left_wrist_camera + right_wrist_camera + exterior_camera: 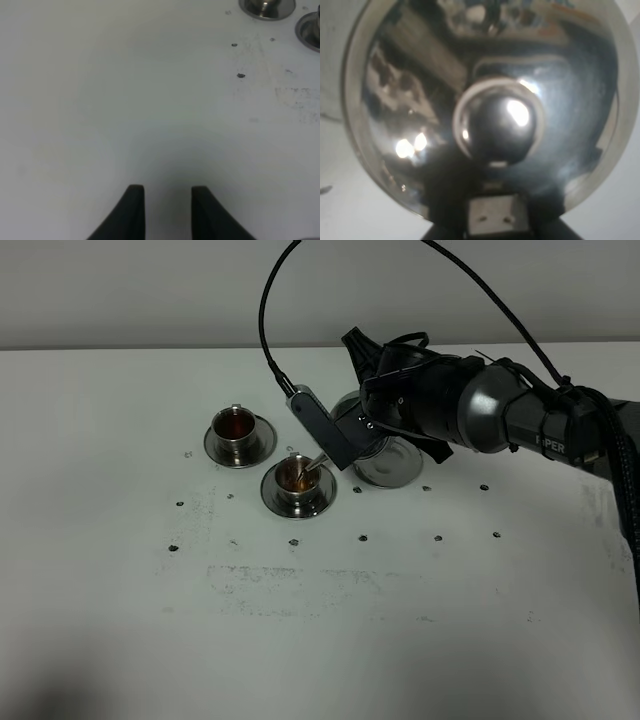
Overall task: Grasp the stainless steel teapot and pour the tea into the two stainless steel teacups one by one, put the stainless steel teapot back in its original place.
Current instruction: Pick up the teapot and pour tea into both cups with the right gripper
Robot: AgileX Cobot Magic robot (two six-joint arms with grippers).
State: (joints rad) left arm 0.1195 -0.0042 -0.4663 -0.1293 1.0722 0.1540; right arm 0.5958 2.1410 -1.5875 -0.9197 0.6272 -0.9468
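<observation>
A: Tipping over the nearer cup [297, 478] now, the right gripper [362, 432] is clamped tight on the teapot [490, 105], spout down at the rim.

B: Tea [293, 475] showing in there?

A: Reddish-brown in it, and in the farther cup [237, 427] too, each on its saucer. The coaster [393, 466] sits bare just beside, under the arm.

B: And the left gripper [167, 200]?

A: Hovering over the white table [125, 100], fingers drawn in narrow, holding nothing.

Mirror-glossy metal teapot [490, 100], matt table [120, 620]
</observation>
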